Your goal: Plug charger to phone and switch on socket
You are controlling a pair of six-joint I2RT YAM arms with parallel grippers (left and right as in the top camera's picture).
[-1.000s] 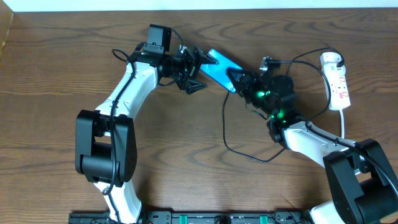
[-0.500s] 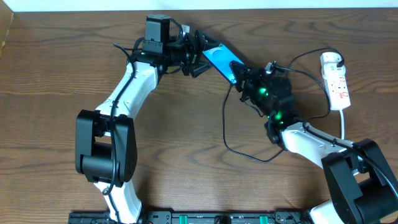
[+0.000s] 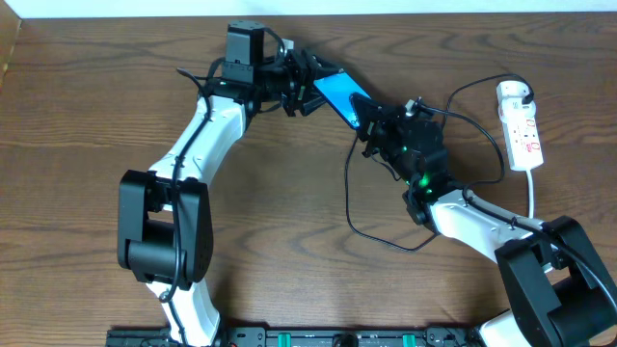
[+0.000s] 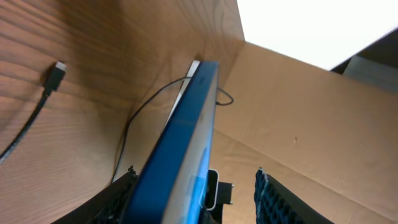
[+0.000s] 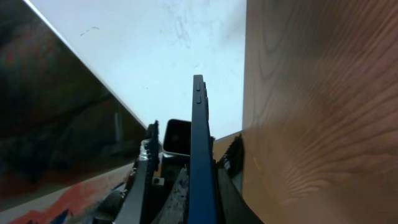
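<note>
Overhead: phone (image 3: pixel 337 93) sits slanted w/ an arm at each end. L gripper (image 3: pixel 301 85) is at the phone's upper-left end, R gripper (image 3: pixel 374 120) at its lower-right end. The charger (image 3: pixel 349 193) cable loops on the table (image 3: pixel 96 145) just below the phone. The socket (image 3: pixel 522 125) is well off to the phone's right. L wrist cam: phone is edge-on and tilted, looks lifted off the wood, between the L fingers (image 4: pixel 118 196). Those are spread wider than the phone is thick, w/ a clear gap on the screen side, so not clamped afaict. Plug tip (image 4: pixel 58 67) lies loose on the wood left of the phone, nothing gripping it. R wrist cam: phone edge-on again, R fingers (image 5: pixel 177 198) snug against both faces, closed on it.
</note>
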